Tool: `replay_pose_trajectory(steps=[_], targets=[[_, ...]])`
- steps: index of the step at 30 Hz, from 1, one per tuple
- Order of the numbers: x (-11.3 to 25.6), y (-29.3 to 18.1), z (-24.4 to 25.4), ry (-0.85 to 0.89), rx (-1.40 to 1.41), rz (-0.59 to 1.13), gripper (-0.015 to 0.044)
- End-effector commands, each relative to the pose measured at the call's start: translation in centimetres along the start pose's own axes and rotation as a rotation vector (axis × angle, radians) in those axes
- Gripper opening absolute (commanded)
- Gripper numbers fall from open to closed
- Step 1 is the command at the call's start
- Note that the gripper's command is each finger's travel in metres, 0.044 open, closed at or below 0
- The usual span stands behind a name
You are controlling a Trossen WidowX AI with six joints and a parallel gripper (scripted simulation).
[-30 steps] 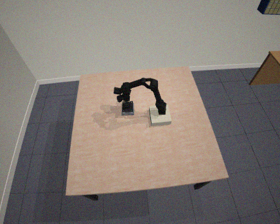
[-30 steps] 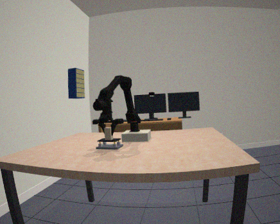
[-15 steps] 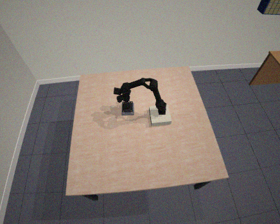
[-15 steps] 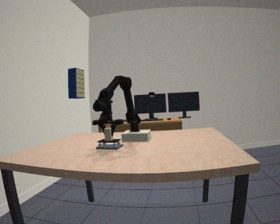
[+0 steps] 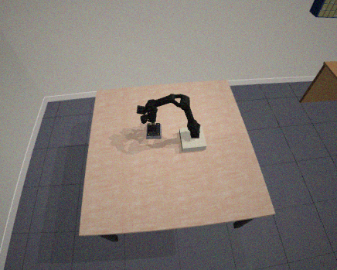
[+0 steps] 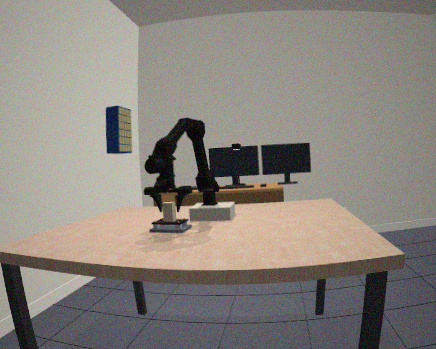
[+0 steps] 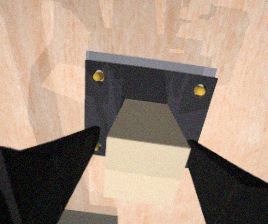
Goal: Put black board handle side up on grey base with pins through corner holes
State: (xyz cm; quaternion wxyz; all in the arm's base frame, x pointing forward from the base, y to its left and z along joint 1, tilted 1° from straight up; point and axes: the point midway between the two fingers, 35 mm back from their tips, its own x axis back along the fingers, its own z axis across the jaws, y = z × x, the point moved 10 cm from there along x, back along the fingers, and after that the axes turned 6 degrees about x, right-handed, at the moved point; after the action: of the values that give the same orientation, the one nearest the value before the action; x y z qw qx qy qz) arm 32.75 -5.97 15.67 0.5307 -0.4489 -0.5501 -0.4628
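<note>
The black board lies level, handle side up, on the grey base, whose edge shows past the board's far side in the wrist view. Gold pins stick up through the two far corner holes, at the left and the right, and a third pin shows beside the left finger. The fourth corner is hidden behind the handle and right finger. The pale square handle stands upright. My gripper is open, its fingers apart on either side of the handle's upper part.
The arm's pale mounting block stands on the table, to the right of the base in the top and exterior views. A desk with two monitors stands beyond the table.
</note>
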Motion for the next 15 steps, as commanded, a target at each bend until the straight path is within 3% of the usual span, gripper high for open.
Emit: replay_pose_trajectory(steps=[1, 13, 15], targets=[[0.3, 0.0, 0.0, -0.001, 0.0, 0.0, 0.044], [4.3, 0.0, 0.0, 0.0, 0.0, 0.0, 0.044], [6.2, -0.1, 0.0, -0.001, -0.001, -0.001, 0.044]])
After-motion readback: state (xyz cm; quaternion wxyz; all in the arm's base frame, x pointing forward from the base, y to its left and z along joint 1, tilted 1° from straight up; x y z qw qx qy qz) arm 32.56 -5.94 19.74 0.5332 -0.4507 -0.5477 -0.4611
